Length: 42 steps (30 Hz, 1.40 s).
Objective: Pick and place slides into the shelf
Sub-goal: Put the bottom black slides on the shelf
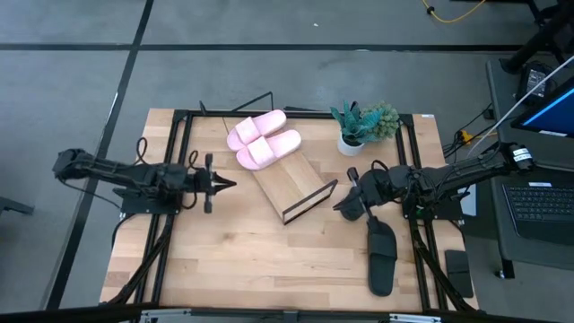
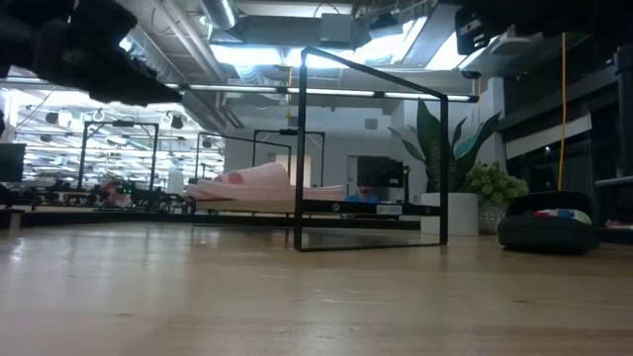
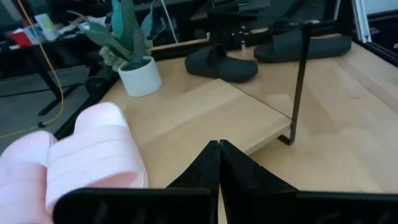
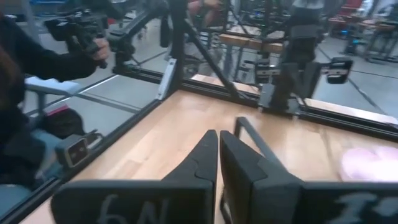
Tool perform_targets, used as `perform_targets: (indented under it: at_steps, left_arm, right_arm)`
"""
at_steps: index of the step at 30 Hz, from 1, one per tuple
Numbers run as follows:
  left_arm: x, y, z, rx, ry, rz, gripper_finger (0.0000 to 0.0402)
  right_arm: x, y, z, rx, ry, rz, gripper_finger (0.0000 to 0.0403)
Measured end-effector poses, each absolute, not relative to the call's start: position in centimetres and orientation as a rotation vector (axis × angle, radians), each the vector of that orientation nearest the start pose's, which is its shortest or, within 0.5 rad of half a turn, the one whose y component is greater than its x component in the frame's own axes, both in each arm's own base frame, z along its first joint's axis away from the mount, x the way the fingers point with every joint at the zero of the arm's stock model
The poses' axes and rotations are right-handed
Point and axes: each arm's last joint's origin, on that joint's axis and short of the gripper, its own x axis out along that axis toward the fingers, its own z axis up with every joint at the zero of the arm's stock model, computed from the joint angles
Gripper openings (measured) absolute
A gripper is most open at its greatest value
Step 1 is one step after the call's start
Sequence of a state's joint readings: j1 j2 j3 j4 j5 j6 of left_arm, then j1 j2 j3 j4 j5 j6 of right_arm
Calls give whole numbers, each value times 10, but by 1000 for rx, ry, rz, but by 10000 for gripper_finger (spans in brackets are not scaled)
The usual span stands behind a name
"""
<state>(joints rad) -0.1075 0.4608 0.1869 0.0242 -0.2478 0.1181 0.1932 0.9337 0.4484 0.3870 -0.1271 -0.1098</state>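
The shelf (image 1: pixel 285 182) stands near the middle of the table (image 1: pixel 224 260), a slanted light-wood board on a thin black wire frame. Its long axis runs diagonally, from the far side of the table toward the near right corner. On its far, upper part lie two pink slides (image 1: pixel 263 141) side by side, touching each other, their long axes pointing across the board toward the far right. The lower half of the board is bare wood, enough room for more slides.

Two black slides are on the right part of the table. One black slide (image 1: pixel 381 256) lies flat close to the right edge, near the near right corner, with its long axis running from far to near. The other black slide (image 1: pixel 353 203) is at the right gripper (image 1: pixel 346 205), just beside the lower end of the shelf; the right gripper's fingers are almost together, and the pictures do not show clearly that they grip it.

A small white pot with a green plant (image 1: pixel 360 126) stands by the far edge, to the right of the shelf.

The left gripper (image 1: pixel 226 185) is closed and holds nothing, pointing at the shelf from the left side. The wood between it and the shelf is free, and the near half of the table is wide open.
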Motion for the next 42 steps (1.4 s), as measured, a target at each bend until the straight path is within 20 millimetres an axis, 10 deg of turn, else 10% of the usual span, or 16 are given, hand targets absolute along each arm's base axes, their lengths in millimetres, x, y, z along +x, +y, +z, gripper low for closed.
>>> perform_targets:
  at_steps: [27, 42]
  left_arm:
    - [122, 19, 177, 103, 238, 70, 0]
    - [120, 29, 177, 46, 237, 159, 0]
  right_arm:
    - [200, 32, 251, -90, 94, 213, 21]
    - [194, 26, 318, -22, 416, 89, 21]
